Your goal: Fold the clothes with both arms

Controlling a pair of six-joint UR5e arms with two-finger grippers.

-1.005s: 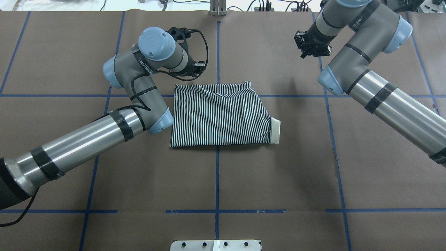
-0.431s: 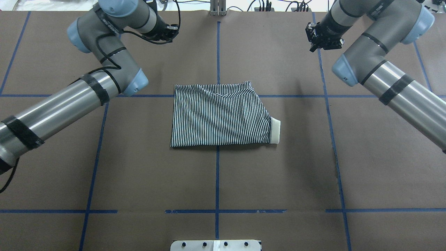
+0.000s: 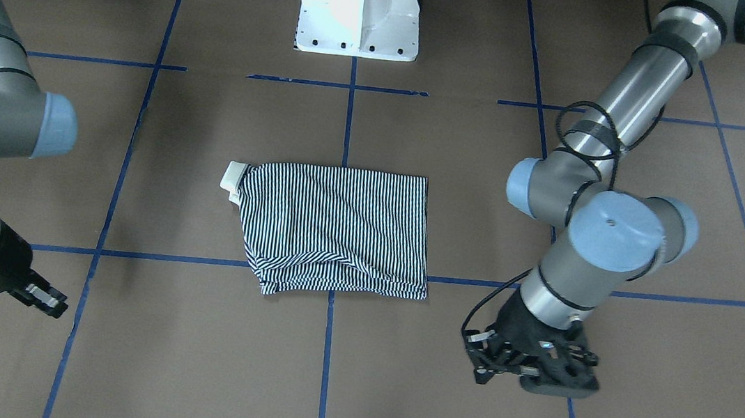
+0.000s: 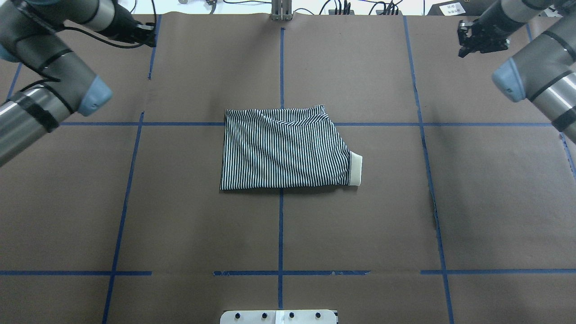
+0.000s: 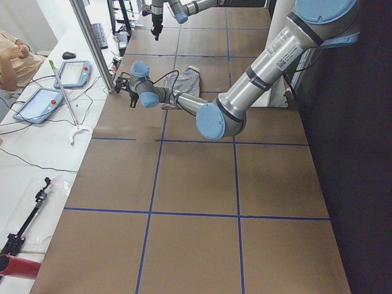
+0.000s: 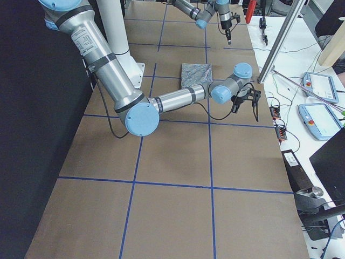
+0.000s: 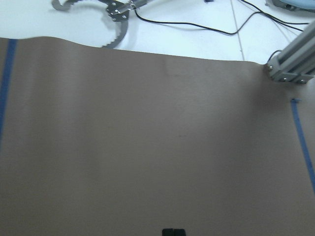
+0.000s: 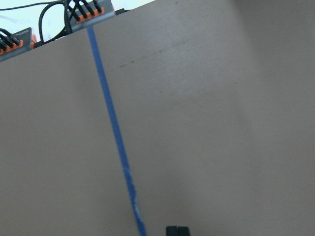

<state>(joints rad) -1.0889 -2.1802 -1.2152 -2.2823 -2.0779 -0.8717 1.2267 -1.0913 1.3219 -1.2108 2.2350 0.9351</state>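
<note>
The striped polo shirt (image 4: 283,150) lies folded into a rough rectangle at the table's middle, with a cream band (image 4: 355,168) sticking out on its right side. It also shows in the front view (image 3: 335,229). My left gripper (image 4: 146,36) hangs over bare table at the far left, well away from the shirt, and shows in the front view (image 3: 529,374). My right gripper (image 4: 481,42) hangs at the far right, also away from the shirt (image 3: 43,298). Both wrist views show brown table and joined black fingertips (image 7: 173,232) (image 8: 177,231). Both grippers look shut and empty.
The brown table cover carries blue tape lines (image 4: 281,225). The white pedestal base (image 3: 359,18) stands at the robot's side. A metal post (image 4: 281,11) and cables sit at the far edge. Tablets (image 6: 321,86) and an operator (image 5: 15,58) are beyond it.
Both arms have swung outward and away from the shirt, the left toward the far left corner, the right toward the far right corner. The shirt has not moved.
</note>
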